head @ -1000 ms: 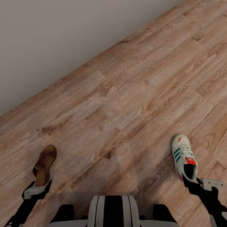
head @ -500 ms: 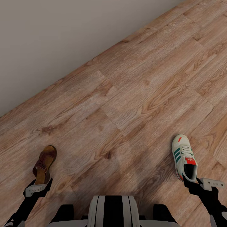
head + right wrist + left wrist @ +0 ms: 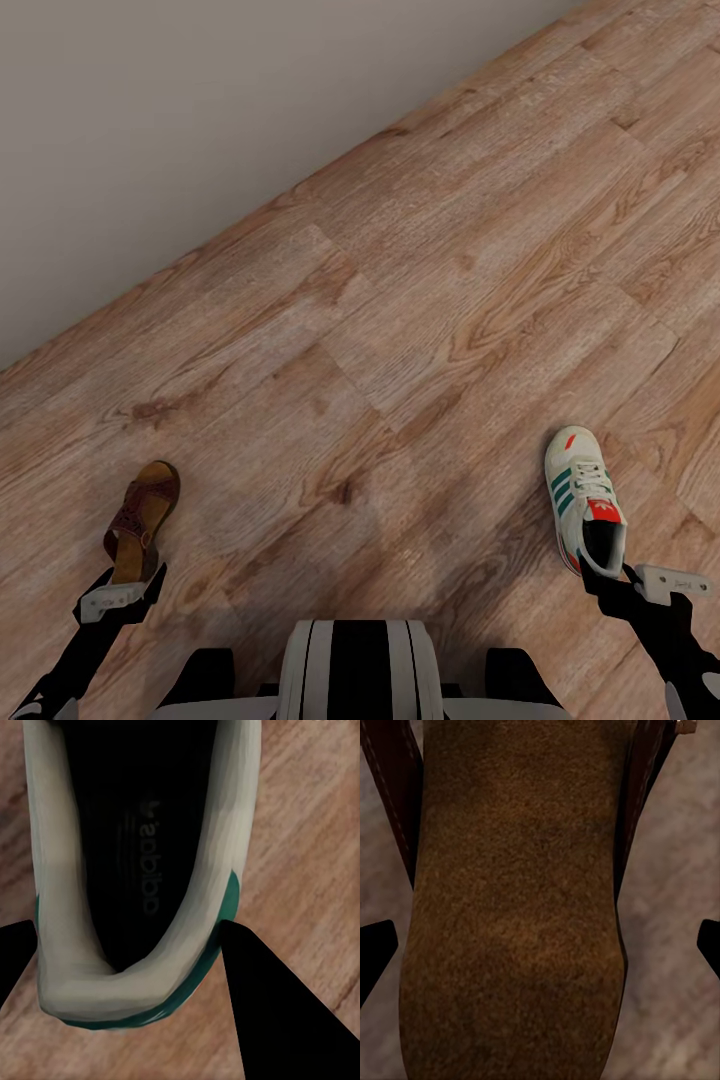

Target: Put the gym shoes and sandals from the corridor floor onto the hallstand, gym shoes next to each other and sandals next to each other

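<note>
One dark brown sandal lies on the corridor floor at the lower left. My left gripper is at its heel, open. In the left wrist view the fingertips stand on either side of the tan footbed. One cream gym shoe with green stripes rests on the floor at the lower right. My right gripper is at its heel. In the right wrist view the black fingers lie against both sides of the shoe's heel. The hallstand is out of view.
A plain grey wall runs diagonally across the upper left, meeting the wood planks. My own base shows at the bottom centre. Bare floor stretches between the sandal and the shoe and out to the upper right.
The left gripper edged slightly down and inward at the sandal's heel. The right gripper's white bracket stayed where it was. Sandal and shoe have not moved.
</note>
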